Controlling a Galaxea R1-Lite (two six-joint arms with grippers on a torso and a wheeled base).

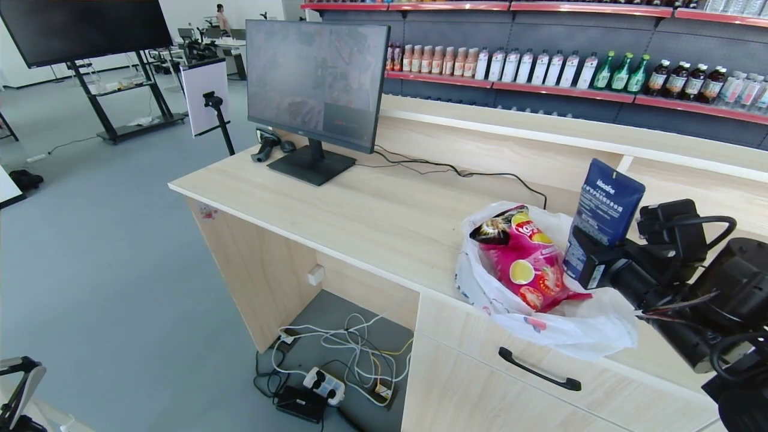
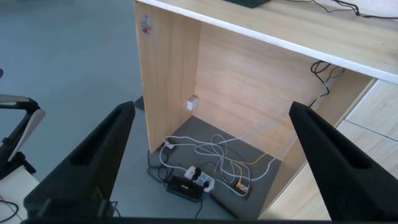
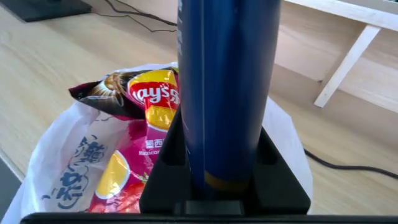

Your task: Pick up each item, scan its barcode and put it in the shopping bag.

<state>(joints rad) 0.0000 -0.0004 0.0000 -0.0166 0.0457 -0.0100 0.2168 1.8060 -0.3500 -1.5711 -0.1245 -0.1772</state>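
Right jaws: closed on the bottom end of the pouch (image 3: 227, 87), one jaw against each broad face. The pouch stands up out of them, slightly tilted.
Why that grip: holding the bottom leaves most of the blue faces uncovered, probably so the printed side can be read.
Pouch place: in the air over the right end of the desk (image 1: 360, 210), just above the far right rim of the bag (image 1: 576, 327). I cannot tell whether it touches the rim.
Bag: white, slack plastic, slumped at the near right edge of the desk above a drawer. Its mouth is open upward and to the left.
Chips (image 1: 525, 258): a red packet lying in the bag's mouth, top end poking out toward the far left. It looks already bagged.
Step in hand: with the pouch hanging beside the open mouth, bagging seems nearer than scanning. Whether the pouch has been scanned cannot be told.
Scanner (image 1: 264, 147): a dark handheld unit at the far left of the desk, just left of the monitor (image 1: 317, 81) foot and well apart from the pouch.
Left jaws: spread wide and holding nothing. They are low at the near left, off the desk, facing the recess under it where a power strip (image 2: 193, 180) lies among cables, likely parked clear of the work.
Risk: the chips fill much of the mouth and the plastic sags over the desk edge, so a pouch let go there could slide off rather than drop in.
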